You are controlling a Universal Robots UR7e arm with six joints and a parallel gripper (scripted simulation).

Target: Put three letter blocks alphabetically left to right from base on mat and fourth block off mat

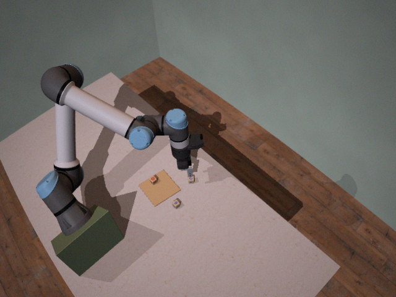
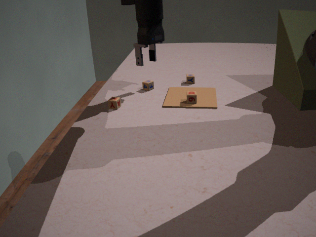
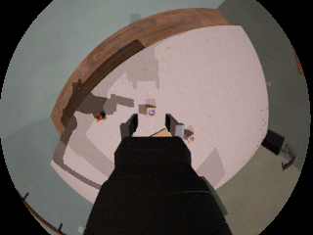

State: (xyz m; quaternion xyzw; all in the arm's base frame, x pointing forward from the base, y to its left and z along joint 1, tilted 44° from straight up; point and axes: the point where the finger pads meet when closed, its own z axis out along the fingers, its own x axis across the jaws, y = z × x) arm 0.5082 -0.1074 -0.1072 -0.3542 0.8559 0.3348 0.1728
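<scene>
My open, empty gripper (image 2: 145,62) (image 3: 151,118) points down high above a block with a blue G on top (image 1: 190,179) (image 2: 147,85) (image 3: 152,113), which stands on the table beyond the mat. The mat (image 1: 159,195) (image 2: 206,101) (image 3: 159,133) lies flat. On it, near one edge, stands a block with a red mark on top (image 1: 153,179) (image 2: 191,97), perhaps D or O. A block with a blue mark on top (image 1: 176,203) (image 2: 190,79) (image 3: 191,138) stands off the mat, its letter too small to read. Another red-lettered block (image 2: 114,103) (image 3: 100,117) stands off the mat; the top view does not show it.
The green base block (image 1: 92,239) (image 2: 288,63) under the arm stands on the robot's side of the mat. The table's far edge drops to a wooden floor (image 1: 367,242) beside the wall. The arm's shadows cross the table near the red-lettered block off the mat.
</scene>
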